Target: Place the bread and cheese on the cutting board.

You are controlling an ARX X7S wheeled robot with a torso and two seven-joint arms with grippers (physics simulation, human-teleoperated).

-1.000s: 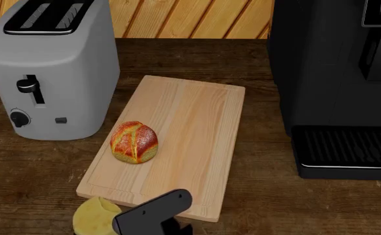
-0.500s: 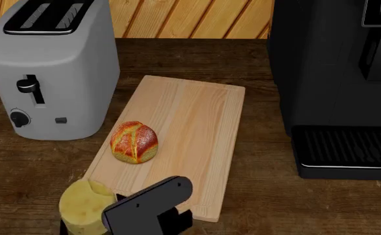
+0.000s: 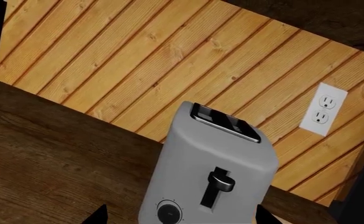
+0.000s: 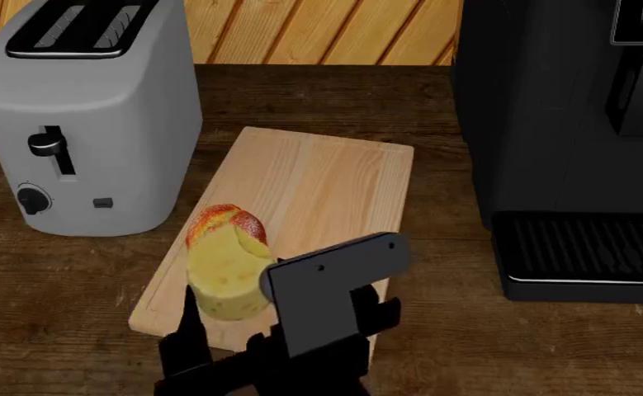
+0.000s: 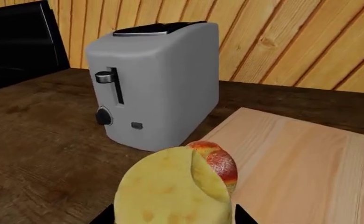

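**Cheese held over the near end of the board, roll behind it**

In the head view, the right claw (image 4: 216,326) sits at the lower centre of the frame, gripping the cheese (image 4: 228,276). The pale yellow chunk is in front of the lower left part of the cutting board (image 4: 321,190) and hides most of the bread (image 4: 228,221), of which only a red-orange arc of crust shows above it. Whether the cheese touches the board or hangs just above it cannot be told. The right wrist view shows the cheese (image 5: 172,189) filling the lower centre, dark finger edges at both of its sides, the bread (image 5: 219,163) just behind it, and the cutting board (image 5: 300,158) stretching to the right of the frame.

The board lies on the dark wooden bench (image 4: 35,280), running from the lower centre up towards the middle of the head view. A grey toaster (image 4: 84,124) stands at the upper left, just beside the board's left edge. A black coffee machine (image 4: 569,140) fills the right side.

The left wrist view looks at the toaster (image 3: 213,179) against a slanted plank wall (image 3: 107,60) with a white socket (image 3: 324,109) at the right. Only two dark tips of the left claw (image 3: 178,217) show at the bottom edge, set well apart with nothing between them.
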